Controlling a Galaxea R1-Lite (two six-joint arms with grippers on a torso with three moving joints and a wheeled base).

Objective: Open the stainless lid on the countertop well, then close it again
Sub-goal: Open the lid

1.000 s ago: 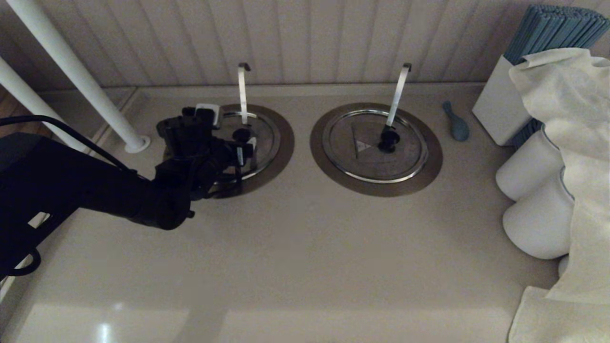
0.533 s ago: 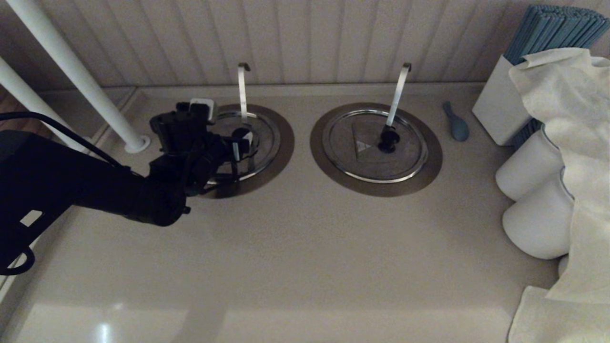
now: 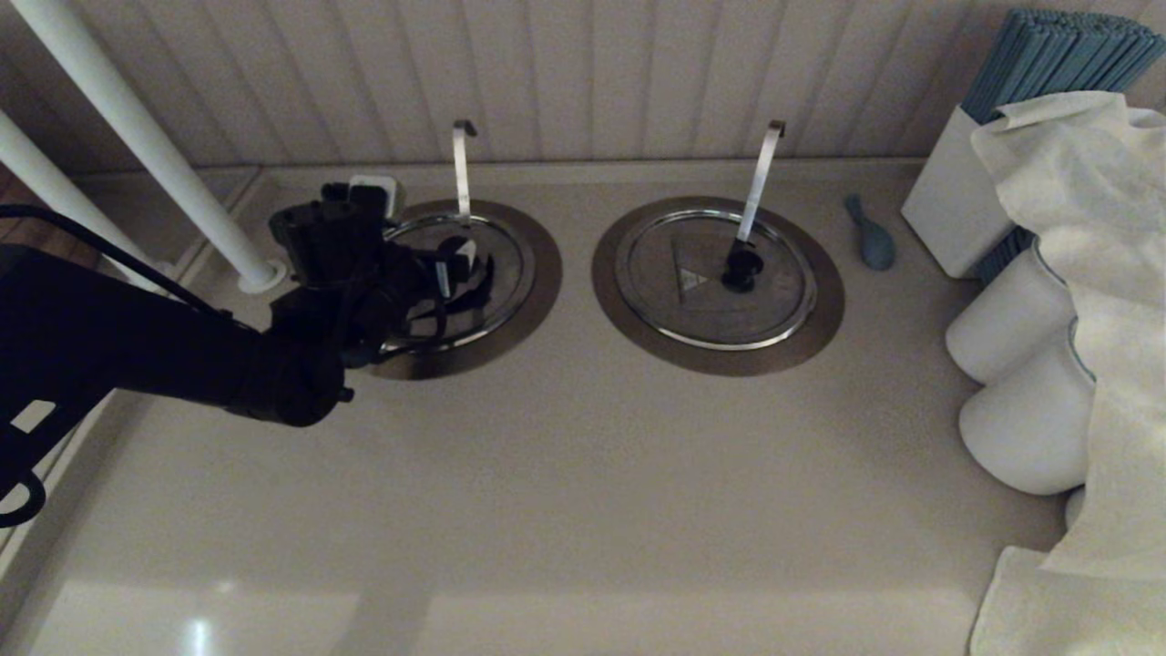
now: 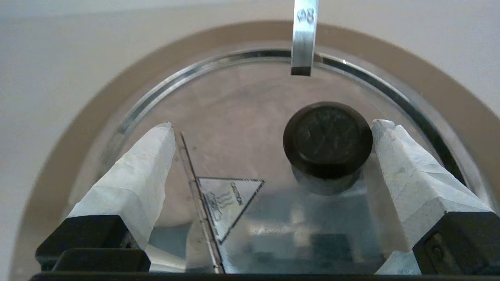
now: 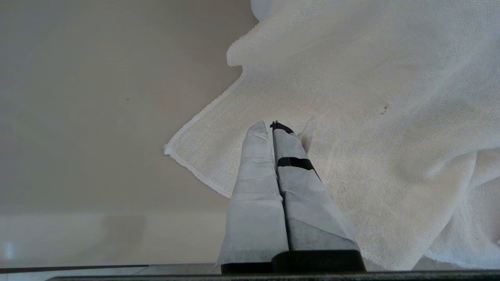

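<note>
The stainless lid lies flat and closed on the left countertop well, whose brownish flange rings it. A narrow upright ladle handle rises at its far edge. My left gripper hovers just over the lid, open and holding nothing. In the left wrist view the gripper spans the lid; the black knob sits close beside one taped finger, and the triangular mark lies between the fingers. My right gripper is shut and empty above a white cloth, outside the head view.
A twin lid with a slanted handle sits to the right. Beyond it are a blue spoon, a white box of blue sticks, white rolls and a draped cloth. White poles stand at the left.
The left arm has drifted left and toward the wall, carrying the gripper a little across the lid. Its fingers stay open. The lid has not moved.
</note>
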